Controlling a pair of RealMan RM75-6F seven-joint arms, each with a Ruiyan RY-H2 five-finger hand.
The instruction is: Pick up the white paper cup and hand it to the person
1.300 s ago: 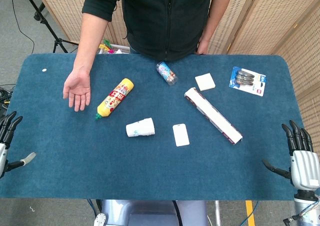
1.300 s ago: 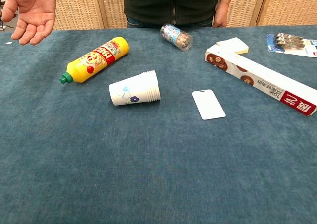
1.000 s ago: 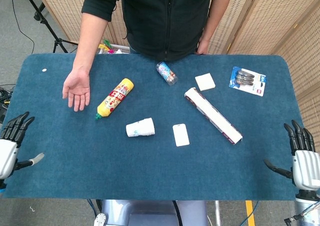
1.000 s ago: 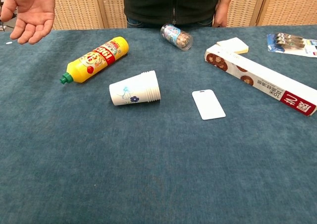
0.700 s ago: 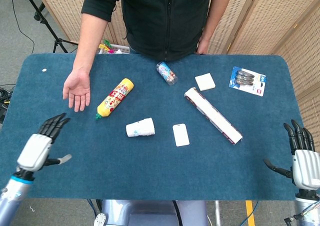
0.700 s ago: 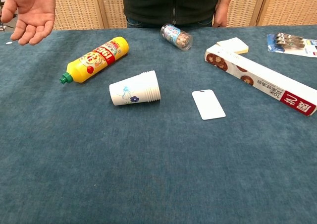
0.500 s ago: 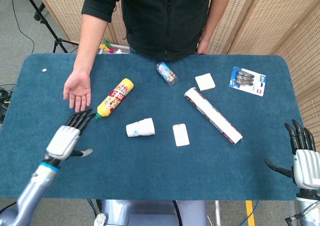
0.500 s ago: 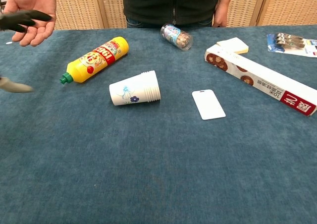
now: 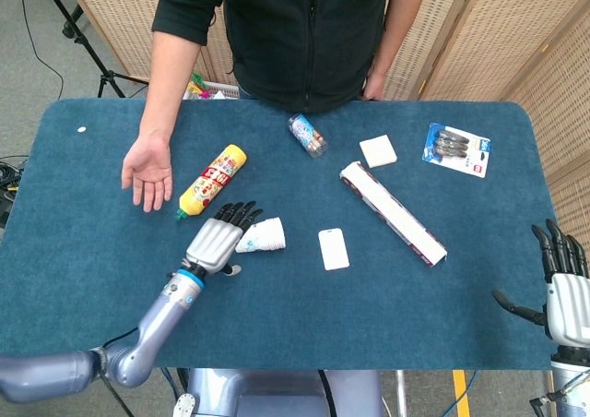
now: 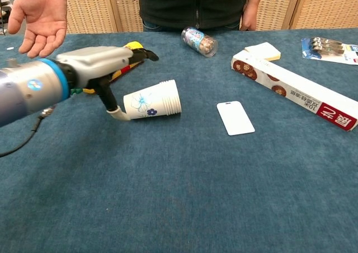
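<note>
At the near right corner of the blue tabletop [image 9: 304, 315] the right hand [image 9: 560, 297] is held level just past the edge, its fingers [image 9: 559, 249] straight and apart, holding nothing. Nearer the middle, the left hand [image 9: 219, 235] reaches in from the near left on a grey forearm with a blue wrist band; its fingers [image 9: 240, 214] are stretched out and spread, gripping nothing, with the dark tips over the base end of the white paper cup [image 9: 262, 236]. In the chest view the thumb [image 10: 114, 109] points down beside the cup's base, but contact cannot be told. The cup lies on its side near the tabletop's centre, flower print showing, mouth toward the right. Just right of it lies a white card [image 9: 334, 248], flat. Further right a long narrow box [image 9: 393, 212] lies diagonally. Behind the left hand a yellow bottle [image 9: 212, 182] with a green cap lies on its side, and left of it the person's hand [image 9: 147, 173] is held out palm up. Farther back are a small clear jar [image 9: 307, 135] on its side, a white notepad [image 9: 378, 150], and a blister pack [image 9: 456, 148] toward the far right. The person [image 9: 295, 29], in a dark jacket, stands at the far edge.
</note>
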